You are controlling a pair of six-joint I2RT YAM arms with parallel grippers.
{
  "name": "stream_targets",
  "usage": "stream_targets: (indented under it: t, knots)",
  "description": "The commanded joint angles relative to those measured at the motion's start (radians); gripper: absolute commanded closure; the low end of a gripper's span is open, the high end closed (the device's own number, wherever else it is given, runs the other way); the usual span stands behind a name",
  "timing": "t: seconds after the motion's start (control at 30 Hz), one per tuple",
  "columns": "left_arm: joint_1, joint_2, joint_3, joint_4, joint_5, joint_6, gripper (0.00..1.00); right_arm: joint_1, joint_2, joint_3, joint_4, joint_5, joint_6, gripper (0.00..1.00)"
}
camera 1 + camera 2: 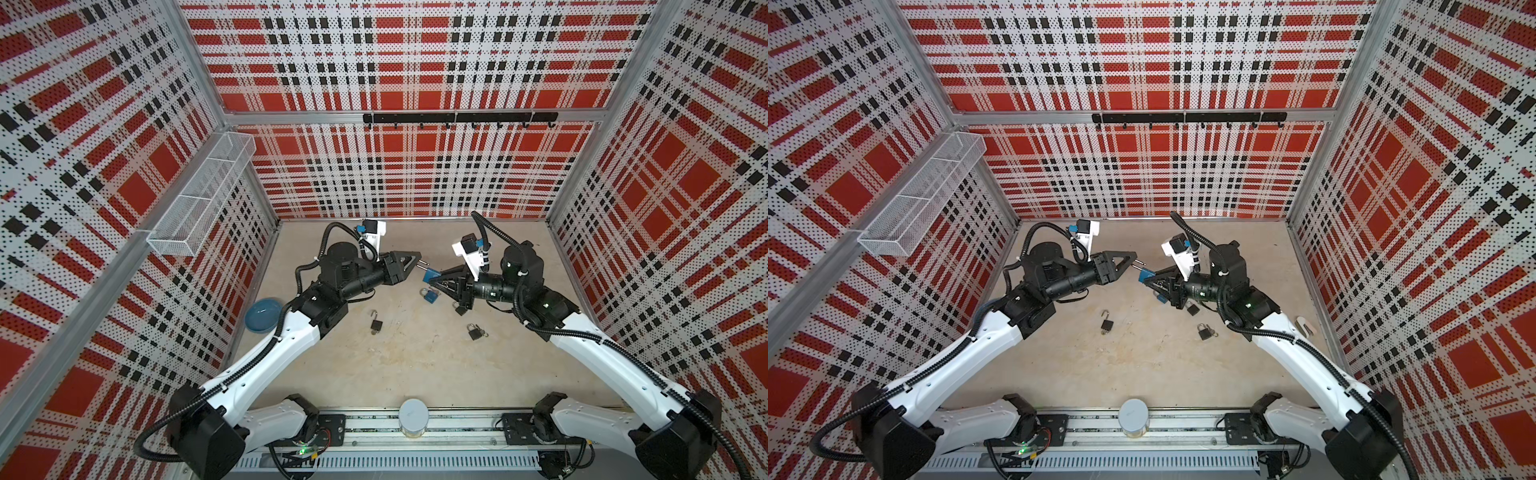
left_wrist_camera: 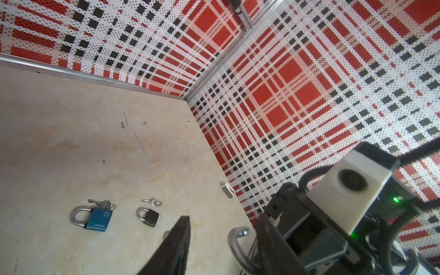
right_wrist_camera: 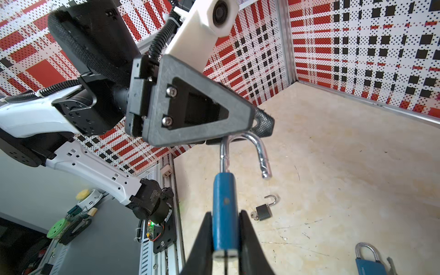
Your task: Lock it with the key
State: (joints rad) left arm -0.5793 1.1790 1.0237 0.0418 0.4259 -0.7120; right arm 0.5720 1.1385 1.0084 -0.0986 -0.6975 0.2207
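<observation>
Your right gripper (image 3: 225, 214) is clamped on the 2 broad faces of the blue padlock (image 3: 225, 190). It holds the lock clear of the table (image 3: 333, 166), shackle end pointing at the other arm. The shackle (image 3: 259, 147) is swung out: 1 leg sits in the body and the free leg hangs clear beside it. Your left gripper (image 2: 223, 220) has its fingers spread with the shackle's curve in the gap, close to 1 finger, and it grips nothing.

Expect the lock to be dense for its size and fully rigid. The flat painted faces are the right place to hold it. The chromed shackle is round and probably slick, so a pinch there may roll off; pressing on its crown looks safer. The free leg has to line up over its hole first. The push may also slide the body back through the right pads.

I cannot tell whether a key sits in this lock, because its keyhole end is hidden between the fingers. Any key here will be thin and light, best pinched by its flat head.

On the table beyond lie a second blue padlock (image 2: 97, 220), shut, with a bunch of keys (image 2: 102, 203) just beside it. Near that is a small black padlock (image 2: 150, 217) with its own key (image 2: 152, 202). An open black padlock (image 3: 263, 210) lies well apart.
</observation>
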Motion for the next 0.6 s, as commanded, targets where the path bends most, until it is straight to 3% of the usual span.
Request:
stream_targets:
  t: [0.0, 0.57]
  knots:
    - [0.001, -0.008, 0.035, 0.007, 0.064, 0.050, 0.52, 0.002, -0.017, 0.041, 0.040, -0.033, -0.004, 1.00]
    - [0.035, -0.016, 0.056, 0.041, 0.098, 0.061, 0.51, 0.003, 0.010, 0.063, 0.035, -0.044, 0.012, 1.00]
